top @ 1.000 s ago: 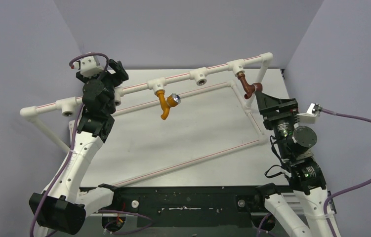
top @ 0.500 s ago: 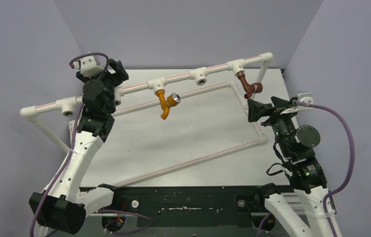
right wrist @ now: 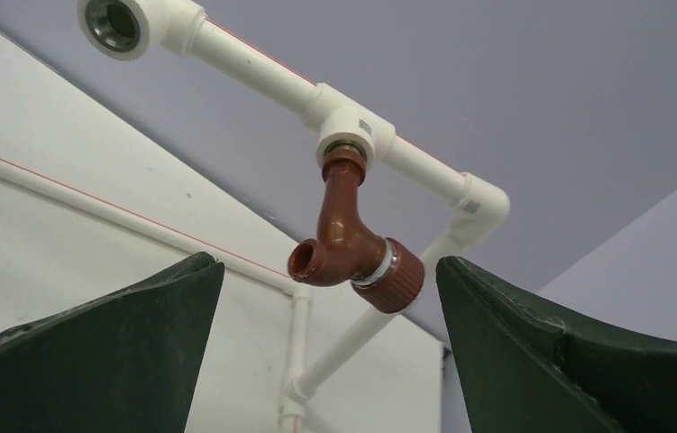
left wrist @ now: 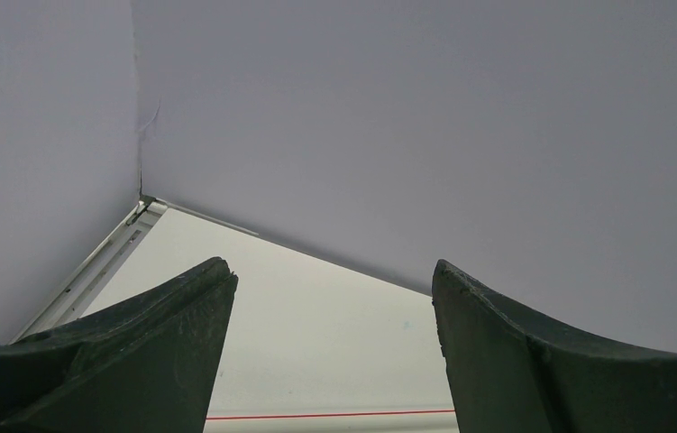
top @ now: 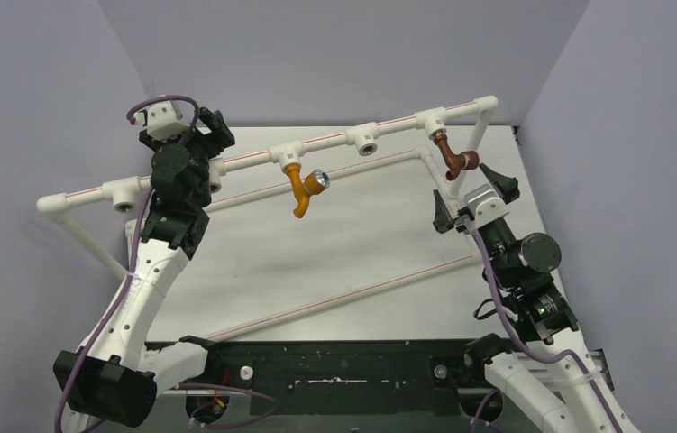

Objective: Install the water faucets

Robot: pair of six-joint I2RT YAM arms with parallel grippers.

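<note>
The red-brown faucet (right wrist: 352, 244), bent with a silver ring at its cap, hangs seated in a white socket (right wrist: 355, 135) near the pipe rail's (top: 334, 140) right corner. The orange faucet (top: 301, 189) with a silver knob hangs mid-rail. The right gripper (top: 470, 193) has its fingers wide apart near the red-brown one, not touching. The left gripper (left wrist: 333, 269) has its fingers apart, holding nothing, above the table (top: 334, 253).

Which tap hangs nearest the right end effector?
The red-brown tap, near the pipe's right end, just in front of the right end effector; the orange tap hangs further left, mid-pipe.
</note>
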